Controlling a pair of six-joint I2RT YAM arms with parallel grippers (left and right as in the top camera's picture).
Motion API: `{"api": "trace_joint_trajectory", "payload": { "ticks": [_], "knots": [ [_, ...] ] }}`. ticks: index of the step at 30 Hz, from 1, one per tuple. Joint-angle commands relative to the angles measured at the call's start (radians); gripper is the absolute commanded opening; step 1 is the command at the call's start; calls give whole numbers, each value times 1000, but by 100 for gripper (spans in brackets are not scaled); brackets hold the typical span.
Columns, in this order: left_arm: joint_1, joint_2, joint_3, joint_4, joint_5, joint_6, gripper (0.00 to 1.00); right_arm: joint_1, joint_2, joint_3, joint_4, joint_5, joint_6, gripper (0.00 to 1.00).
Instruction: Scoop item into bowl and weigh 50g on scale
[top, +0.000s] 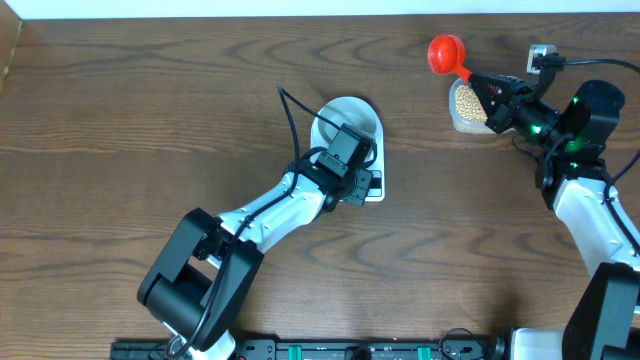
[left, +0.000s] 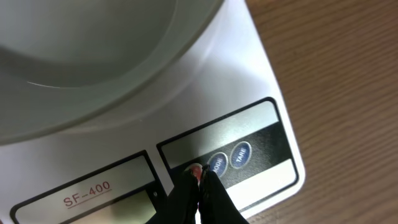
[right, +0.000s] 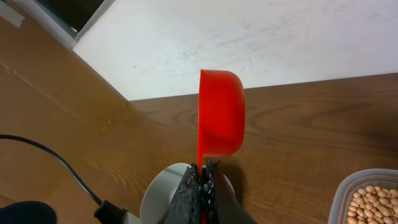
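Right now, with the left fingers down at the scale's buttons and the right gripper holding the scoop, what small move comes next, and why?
Probably press the left gripper onto the round button beside it: its shut tips sit at that button's edge, the bowl is already on the scale, and the right gripper holds the red scoop clear of the beans.

Red scoop (top: 447, 52), tan beans (top: 467, 100), white scale (left: 252, 81), brown woodgrain table (top: 150, 120).
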Motion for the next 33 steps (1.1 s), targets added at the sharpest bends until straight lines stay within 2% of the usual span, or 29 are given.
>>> {"api": "trace_joint_trajectory", "payload": {
  "ticks": [1,10,20,33],
  "knots": [
    [8,42,13,2,13,13,7,-4,-2,18,2,8,5,1],
    [12,44,16,-3,12,25,7,-4,-2,18,2,8,5,1],
    [13,-129,23,-38,-6,67,7,-4,-2,18,2,8,5,1],
    [13,-92,22,-85,-6,67,7,-4,-2,18,2,16,5,1]
  ]
}}
